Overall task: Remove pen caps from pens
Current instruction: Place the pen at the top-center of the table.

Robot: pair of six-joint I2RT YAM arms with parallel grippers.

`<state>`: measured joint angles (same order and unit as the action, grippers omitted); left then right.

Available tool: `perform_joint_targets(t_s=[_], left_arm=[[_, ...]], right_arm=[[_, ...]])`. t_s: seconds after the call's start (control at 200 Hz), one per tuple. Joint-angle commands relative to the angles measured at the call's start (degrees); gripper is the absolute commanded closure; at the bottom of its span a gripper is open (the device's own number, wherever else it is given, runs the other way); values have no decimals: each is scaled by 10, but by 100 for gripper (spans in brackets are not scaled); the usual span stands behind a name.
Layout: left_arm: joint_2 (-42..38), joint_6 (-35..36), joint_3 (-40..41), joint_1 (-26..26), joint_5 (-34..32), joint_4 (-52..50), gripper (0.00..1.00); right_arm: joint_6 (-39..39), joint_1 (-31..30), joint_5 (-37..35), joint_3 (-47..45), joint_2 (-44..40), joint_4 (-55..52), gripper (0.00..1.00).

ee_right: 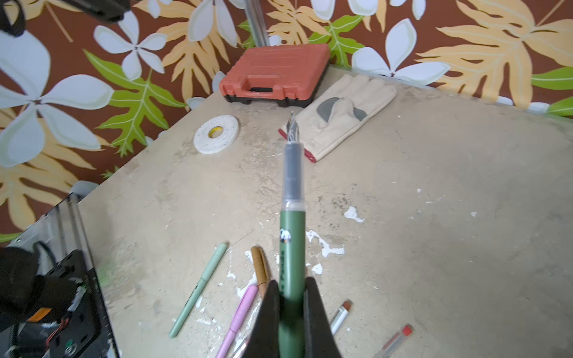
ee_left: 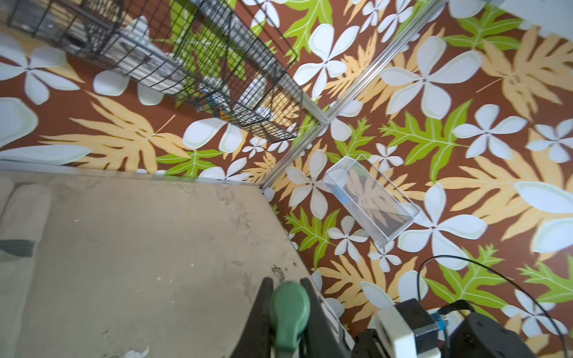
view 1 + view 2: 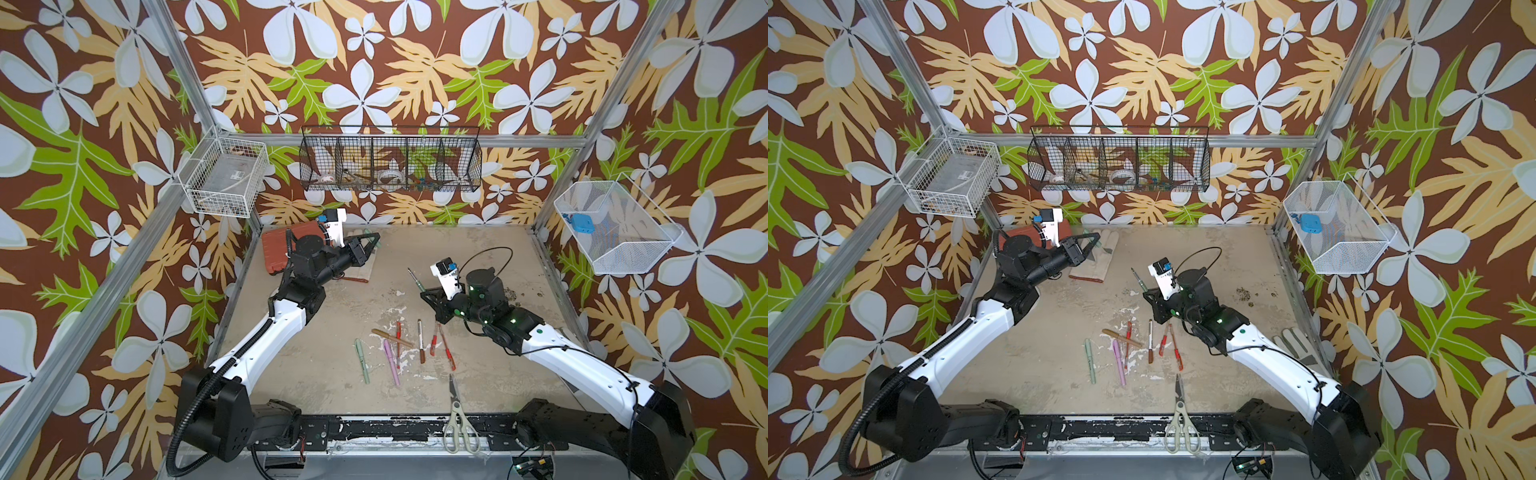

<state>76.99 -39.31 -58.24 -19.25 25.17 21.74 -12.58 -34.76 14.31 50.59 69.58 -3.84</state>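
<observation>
right gripper (image 1: 290,288) clamped on the dark green pen (image 3: 415,282), nib bare, just right of centre in both top views. left gripper (image 2: 286,283) pinched on the dark green cap (image 2: 290,310), upper left of centre, over the glove (image 3: 1104,249) beside the red case (image 1: 276,74).

Risks: rounded cap could squirt out and roll, and the nib smears if it dips.

Loose pens (image 3: 399,345) look capped, bunched low centre. Some cross, so expect awkward picks. Scissors (image 3: 457,411) lie just below them.

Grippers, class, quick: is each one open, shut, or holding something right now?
Left gripper: shut on the dark green cap.
Right gripper: shut on the uncapped dark green pen.
</observation>
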Motion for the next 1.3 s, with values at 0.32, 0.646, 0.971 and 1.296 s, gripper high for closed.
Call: perform_joint_targets(t_s=[0.32, 0.646, 0.971, 1.296], left_arm=[[182, 49, -7, -1, 12, -32, 100], [270, 60, -16, -1, 0, -36, 100], [347, 60, -41, -3, -12, -40, 100], [383, 72, -46, -9, -22, -50, 96]], right_arm=[[-29, 69, -52, 113, 189, -26, 100], [-27, 158, -59, 159, 291, -27, 100], [-43, 179, -77, 213, 411, -20, 100], [-49, 179, -96, 209, 449, -2, 100]])
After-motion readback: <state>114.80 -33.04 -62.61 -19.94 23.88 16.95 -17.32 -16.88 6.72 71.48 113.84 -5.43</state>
